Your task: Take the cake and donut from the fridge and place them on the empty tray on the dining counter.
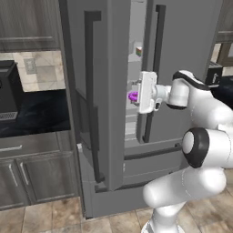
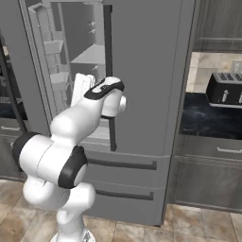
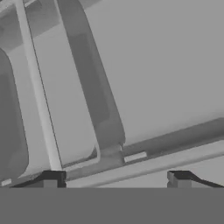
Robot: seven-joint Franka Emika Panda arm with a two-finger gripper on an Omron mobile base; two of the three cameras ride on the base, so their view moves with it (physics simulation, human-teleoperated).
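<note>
The grey steel fridge [image 1: 182, 68] has its left door [image 1: 102, 91] swung open, so a narrow strip of shelves shows. The purple-pink donut [image 1: 133, 96] lies on a middle shelf, deeper in the fridge than my white hand [image 1: 146, 91]. The cake [image 1: 139, 51], a small rainbow-sided piece, sits on a higher shelf. My hand [image 2: 82, 87] reaches into the opening beside the closed right door [image 2: 151, 71]. In the hand view my gripper [image 3: 116, 177] is open, its fingertips [image 3: 52, 177] wide apart over grey shelf surfaces with nothing visible between them. The tips do not touch the donut.
The open door's long dark handle [image 1: 91, 91] stands well to the left of my hand. A black-topped cabinet run [image 1: 36, 113] with a dark appliance [image 1: 9, 91] lies left of the fridge. A black toaster [image 2: 224, 90] sits on the counter to the right.
</note>
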